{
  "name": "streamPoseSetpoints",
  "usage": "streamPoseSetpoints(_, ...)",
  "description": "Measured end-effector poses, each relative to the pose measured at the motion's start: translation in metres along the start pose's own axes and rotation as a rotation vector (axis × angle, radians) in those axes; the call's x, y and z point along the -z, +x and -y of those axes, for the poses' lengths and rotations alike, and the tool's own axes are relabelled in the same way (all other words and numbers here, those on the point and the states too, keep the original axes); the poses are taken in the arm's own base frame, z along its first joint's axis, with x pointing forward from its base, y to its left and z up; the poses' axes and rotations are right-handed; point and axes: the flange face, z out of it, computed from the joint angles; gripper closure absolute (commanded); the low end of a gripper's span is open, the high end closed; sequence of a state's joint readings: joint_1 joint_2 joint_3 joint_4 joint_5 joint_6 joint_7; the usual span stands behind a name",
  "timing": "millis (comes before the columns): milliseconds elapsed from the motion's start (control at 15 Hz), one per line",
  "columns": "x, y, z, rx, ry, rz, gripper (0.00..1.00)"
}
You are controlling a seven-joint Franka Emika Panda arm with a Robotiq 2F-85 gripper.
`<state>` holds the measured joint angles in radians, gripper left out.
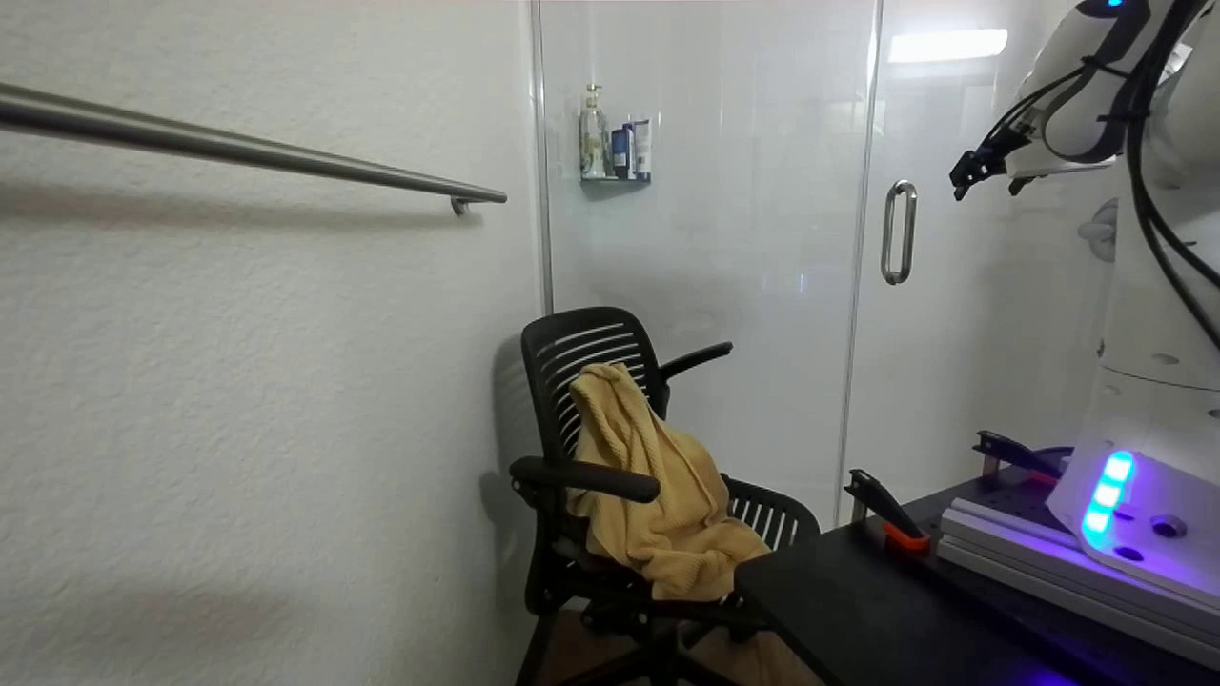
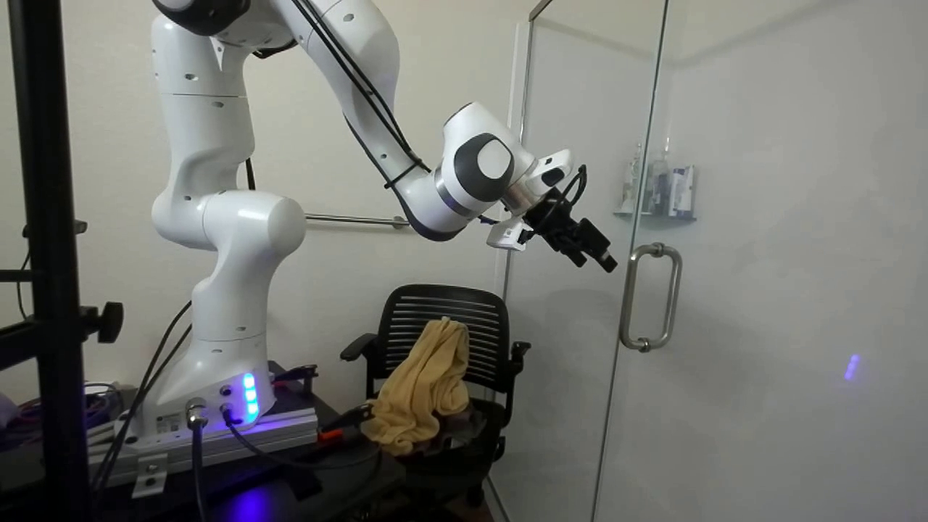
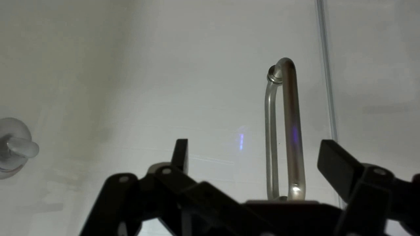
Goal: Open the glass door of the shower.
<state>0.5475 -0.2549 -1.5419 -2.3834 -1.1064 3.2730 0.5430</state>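
Glass door closed; end effector spread wide, near handle; 1 chair bearing yellow cloth before adjoining panel.

Dim, flat grey light fills the wrist view, where the black two-fingered end effector is underexposed and slightly soft in focus. In an exterior view, oblong white glare sits high on the tall, clear, frameless glass door, and the long brushed-metal rail casts a diffuse shadow on the white textured wall. In both exterior views, an overexposed blue light strip leaves a blue-violet glow on the black flat counter.
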Motion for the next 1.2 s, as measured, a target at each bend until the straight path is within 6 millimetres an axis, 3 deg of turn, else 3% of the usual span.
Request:
streamPoseSetpoints(133,-0.010,0.003,0.000,0.021,0.011,0.001,0.00)
streamPoseSetpoints(267,-0.023,0.010,0.012,0.062,0.040,0.006,0.00)
streamPoseSetpoints(467,-0.053,0.020,0.031,0.105,0.080,0.050,0.00)
streamPoseSetpoints(667,-0.085,0.026,0.032,0.111,0.093,0.078,0.00)
streamPoseSetpoints(1200,-0.095,0.026,0.033,0.101,0.108,0.077,0.00)
